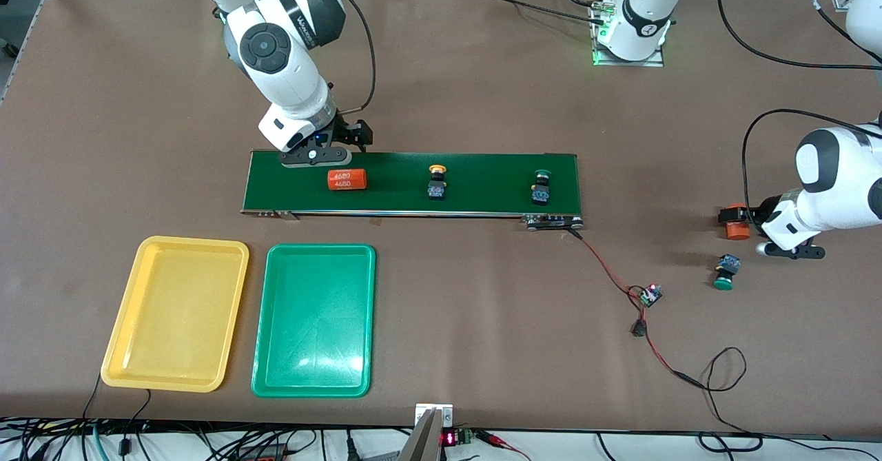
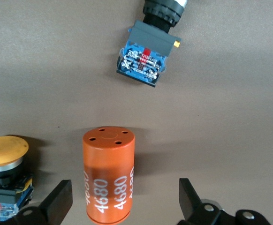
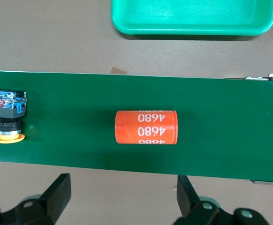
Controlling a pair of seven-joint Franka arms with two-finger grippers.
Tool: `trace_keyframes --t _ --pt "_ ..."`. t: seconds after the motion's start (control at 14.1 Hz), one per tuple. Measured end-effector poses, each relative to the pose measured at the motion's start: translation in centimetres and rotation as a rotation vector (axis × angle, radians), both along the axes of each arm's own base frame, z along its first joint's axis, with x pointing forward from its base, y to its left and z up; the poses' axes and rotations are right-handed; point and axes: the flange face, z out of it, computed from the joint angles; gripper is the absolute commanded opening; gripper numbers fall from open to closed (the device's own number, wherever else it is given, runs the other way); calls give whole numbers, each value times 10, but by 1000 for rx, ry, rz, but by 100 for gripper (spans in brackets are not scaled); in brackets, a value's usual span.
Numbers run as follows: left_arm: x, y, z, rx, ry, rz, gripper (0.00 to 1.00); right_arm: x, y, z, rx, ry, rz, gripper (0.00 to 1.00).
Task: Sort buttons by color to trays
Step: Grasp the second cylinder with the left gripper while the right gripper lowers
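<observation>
On the green belt (image 1: 482,171) lie a yellow button (image 1: 437,182) (image 3: 7,115) and a green button (image 1: 541,187). Another green button (image 1: 725,271) (image 2: 147,54) lies on the table toward the left arm's end, and a second yellow button (image 2: 5,171) stands near it. The yellow tray (image 1: 176,313) and green tray (image 1: 313,320) (image 3: 193,18) sit nearer the front camera than the belt. My right gripper (image 1: 324,154) (image 3: 122,194) hangs open over the belt's farther edge. My left gripper (image 1: 789,249) (image 2: 123,204) is open, low beside the loose buttons.
An orange "4680" cylinder (image 1: 346,180) (image 3: 146,127) lies on the belt under my right gripper. Another orange cylinder (image 1: 736,221) (image 2: 108,180) stands on the table between my left gripper's fingers, untouched. A small circuit board (image 1: 649,294) with red and black wires trails from the belt's end.
</observation>
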Motion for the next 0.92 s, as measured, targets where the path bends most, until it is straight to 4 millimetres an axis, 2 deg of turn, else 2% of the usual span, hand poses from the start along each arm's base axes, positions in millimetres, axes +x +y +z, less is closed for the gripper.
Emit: trace_keyframes --t 0.42,0.57,0.71,0.78,0.92 --pt "-5 7 -21 28 18 -56 99 0 0 0 0 -1 1 100" --pt "-6 7 -26 19 22 -70 51 0 1 0 1 -2 1 100" --pt "-7 7 -29 14 26 -75 11 0 2 -1 0 1 2 100" --pt "-7 6 -29 13 27 -77 1 0 3 -3 -1 2 4 100" --pt "-6 6 -29 13 26 -79 0 3 9 -8 -16 -4 26 100"
